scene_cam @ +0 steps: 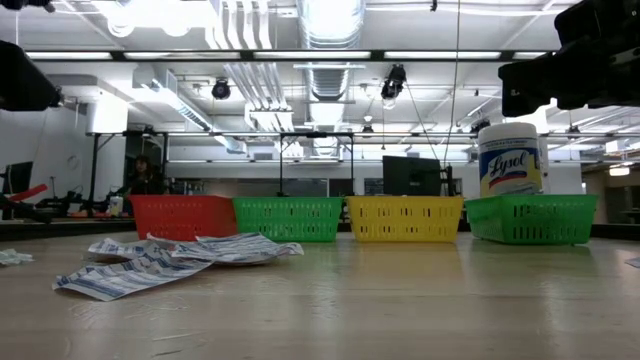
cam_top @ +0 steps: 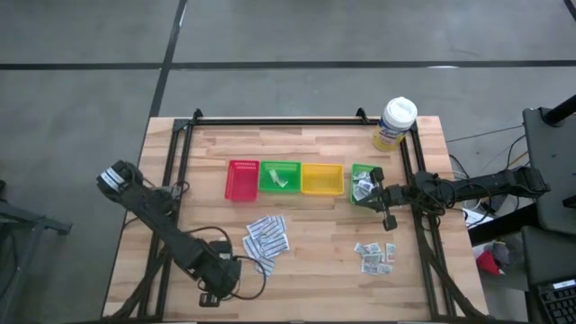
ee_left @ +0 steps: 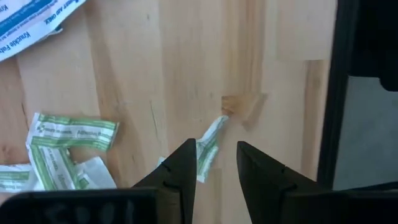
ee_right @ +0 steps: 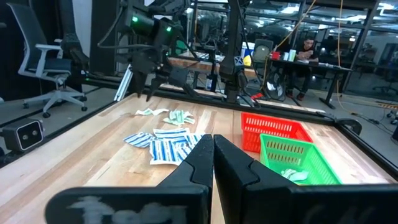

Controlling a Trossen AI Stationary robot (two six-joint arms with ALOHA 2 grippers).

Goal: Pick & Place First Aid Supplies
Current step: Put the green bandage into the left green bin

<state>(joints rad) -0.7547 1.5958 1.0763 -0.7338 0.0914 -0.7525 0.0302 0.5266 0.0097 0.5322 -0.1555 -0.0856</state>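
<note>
My left gripper [ee_left: 216,152] hangs over the bare wood close to the table's dark edge rail [ee_left: 339,93], fingers spread with a clear gap of wood showing between them. One pale green-white sachet [ee_left: 210,144] runs into that gap. It is a narrow, crumpled paper packet with green print along it, and its near end sits close against one finger [ee_left: 185,171], away from the other. I am not pinching it, and I cannot tell whether that finger touches it. Just beside it lie more sachets [ee_left: 59,149] of the same kind, flat white paper with green bands, some overlapping, one folded at a corner. From above, this cluster [cam_top: 376,256] sits on the table under my left gripper, close to the long strips [cam_top: 265,238]. Those are white packets with blue print, fanned and overlapping in a loose heap in front of the red tray [cam_top: 241,180] and its green neighbour [cam_top: 280,167]. A corner of one strip [ee_left: 37,22] shows by my left fingers. Small white packets already lie in the end green tray, and a pale one [ee_right: 292,175] lies in the green tray next to the red. My right gripper [ee_right: 212,146] sits raised near the end green tray, fingers pressed together on nothing.
</note>
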